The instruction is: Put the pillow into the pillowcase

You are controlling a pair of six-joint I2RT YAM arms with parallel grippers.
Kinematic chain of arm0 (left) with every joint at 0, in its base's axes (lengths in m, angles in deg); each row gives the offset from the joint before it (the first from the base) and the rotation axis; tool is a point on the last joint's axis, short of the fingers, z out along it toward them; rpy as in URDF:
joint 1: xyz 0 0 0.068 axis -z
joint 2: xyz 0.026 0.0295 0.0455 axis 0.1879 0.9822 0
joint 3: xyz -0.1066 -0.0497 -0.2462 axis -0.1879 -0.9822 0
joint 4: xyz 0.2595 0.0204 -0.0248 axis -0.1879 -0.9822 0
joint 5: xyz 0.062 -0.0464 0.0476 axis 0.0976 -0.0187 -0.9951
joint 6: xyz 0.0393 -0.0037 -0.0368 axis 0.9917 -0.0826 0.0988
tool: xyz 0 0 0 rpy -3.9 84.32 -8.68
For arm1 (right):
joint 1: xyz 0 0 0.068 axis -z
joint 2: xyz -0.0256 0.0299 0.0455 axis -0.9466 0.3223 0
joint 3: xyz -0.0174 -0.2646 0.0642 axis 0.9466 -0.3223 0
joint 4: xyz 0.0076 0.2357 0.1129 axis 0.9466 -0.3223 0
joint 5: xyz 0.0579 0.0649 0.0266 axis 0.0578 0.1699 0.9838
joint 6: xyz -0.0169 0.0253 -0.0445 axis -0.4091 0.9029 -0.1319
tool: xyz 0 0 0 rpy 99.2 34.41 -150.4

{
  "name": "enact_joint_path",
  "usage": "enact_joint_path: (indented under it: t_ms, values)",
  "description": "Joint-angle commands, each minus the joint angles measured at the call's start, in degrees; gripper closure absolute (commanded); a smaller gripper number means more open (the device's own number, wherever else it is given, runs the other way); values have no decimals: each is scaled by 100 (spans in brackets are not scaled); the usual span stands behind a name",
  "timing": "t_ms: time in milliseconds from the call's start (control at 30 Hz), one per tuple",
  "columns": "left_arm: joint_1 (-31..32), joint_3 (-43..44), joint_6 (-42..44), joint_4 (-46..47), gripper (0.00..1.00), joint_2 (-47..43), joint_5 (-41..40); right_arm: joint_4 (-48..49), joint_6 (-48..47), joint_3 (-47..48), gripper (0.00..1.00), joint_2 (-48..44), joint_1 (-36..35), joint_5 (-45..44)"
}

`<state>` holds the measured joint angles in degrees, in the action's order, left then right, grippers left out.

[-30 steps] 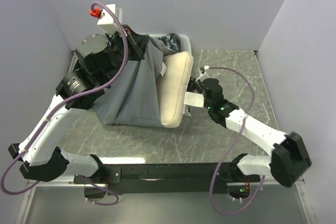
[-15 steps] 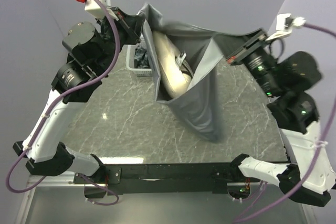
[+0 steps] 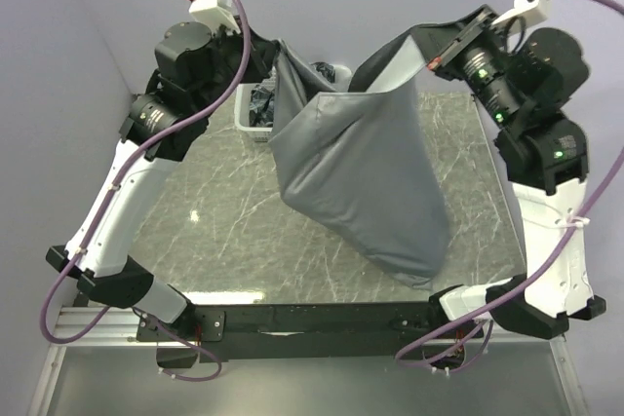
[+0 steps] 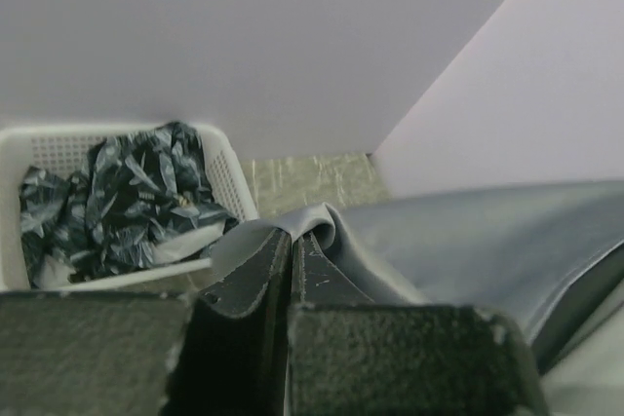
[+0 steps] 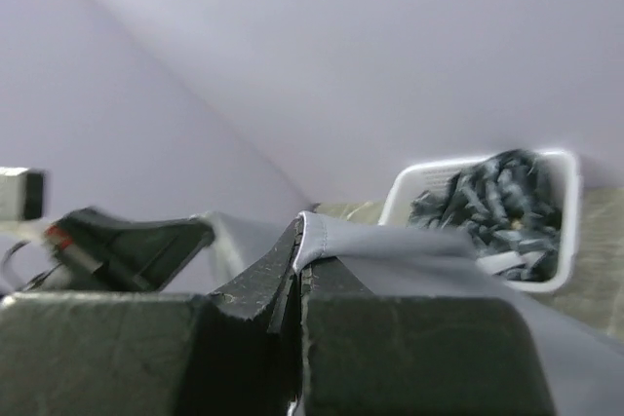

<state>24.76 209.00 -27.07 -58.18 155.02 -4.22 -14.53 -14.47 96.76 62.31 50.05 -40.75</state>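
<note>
Settling step, I judge: my left hand and right hand each pinch a corner of the hanging wrinkly grey fabric pillowcase; next, lower it.

Hanging pillowcase before white basket

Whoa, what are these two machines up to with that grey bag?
Two robot arms hold a grey pillowcase up by its top edge, one corner each: the left fingers and the right fingers are both shut on the fabric. It hangs between them like a sack. No pillow shows; it may be inside. A white basket of dark cloth sits behind.
</note>
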Motion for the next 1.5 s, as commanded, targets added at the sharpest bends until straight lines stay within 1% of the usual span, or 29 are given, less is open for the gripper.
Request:
enact_joint_path:
  t_ms: [0,67,133,200,267,300,333,367,400,433,467,567,633,667,733,800,833,900,933,967,1000,1067,1100,1133,1233,1333,1400,1433,1467]
  values:
    - [-745,-623,-706,223,93,-392,565,691,258,-1041,100,-211,-301,747]
    - [-1358,-1166,-1127,232,90,-559,928,1333,302,-2015,100,-316,-933,474]
    - [-1703,-1572,-1287,276,89,-682,1060,1876,459,-2458,100,-134,-1337,367]
    - [-2274,-2319,-1576,512,85,-902,1332,2151,539,-2750,100,148,-1943,253]
    - [-2826,-3011,-1840,644,70,-1121,1553,2354,487,-2576,100,736,-2610,7]
    - [-3013,-3216,-1902,697,42,-1192,1588,2319,452,-2409,100,990,-2762,-20]
    - [-3180,-3374,-1946,680,31,-1253,1554,2180,391,-2216,93,1471,-2885,24]
    - [-3486,-3654,-2016,654,23,-1376,1527,2065,347,-1823,70,1676,-2991,102]
    - [-3567,-3770,-2026,654,10,-1455,1536,1925,225,-1671,58,1818,-3114,68]
    - [-3777,-3876,-2008,671,4,-1552,1553,1706,180,-1591,46,1897,-3132,16]
    - [-3901,-3973,-1895,645,1,-1692,1467,1678,136,-1695,31,1846,-3141,-133]
    - [-3920,-4104,-1780,417,0,-1842,1089,1590,-14,-2281,14,1302,-3097,-563]
    - [-3894,-4359,-1885,390,1,-1956,1079,1502,-49,-2713,7,759,-2975,-1038]
    - [-3832,-4682,-1946,286,1,-2001,766,1493,-23,-3202,5,564,-2905,-1092]
    - [-3657,-5079,-2174,232,1,-2228,360,1537,30,-3811,5,-49,-2721,-1276]
    - [-3447,-5790,-2385,293,0,-2404,-106,1580,213,-4768,4,-499,-2597,-1443]
    - [-3228,-6019,-2586,346,1,-2597,-221,1668,319,-5155,4,-954,-2466,-1418]
    - [-3042,-6617,-2798,486,1,-2747,-475,1852,556,-6245,4,-1422,-2377,-1277]
    - [-2876,-6784,-2947,548,1,-2844,-485,1836,636,-6562,4,-1842,-2368,-1372]
    - [-2787,-7021,-3001,618,1,-2862,-486,1810,741,-7130,3,-2037,-2350,-1460]
    - [-2673,-7110,-3062,697,0,-2880,-555,1740,985,-7388,3,-2213,-2315,-1522]
    - [-2225,-7357,-3212,890,1,-2836,-556,1730,1207,-8089,3,-2688,-2149,-1392]
    - [-2006,-7410,-3212,1039,2,-2766,-556,1687,1382,-8285,3,-2829,-2122,-1347]
    - [-1525,-7401,-3247,1145,2,-2540,-747,1608,1479,-8583,3,-3074,-2104,-1469]
    - [-829,-7261,-3274,1180,1,-1847,-1057,1046,1936,-8875,0,-3383,-2095,-1864]
    - [-476,-7348,-3353,1470,3,-1135,-951,1105,2087,-9200,0,-3533,-1929,-1963]
    - [-265,-7418,-3362,1707,11,-816,-847,1368,1947,-9298,0,-3385,-1431,-1673]
    - [15,-7471,-3379,1830,16,-554,-759,1466,1850,-9333,1,-3297,-1166,-1542]
    - [192,-7489,-3432,2032,26,-438,-732,1580,1623,-9333,2,-3183,-955,-1384]
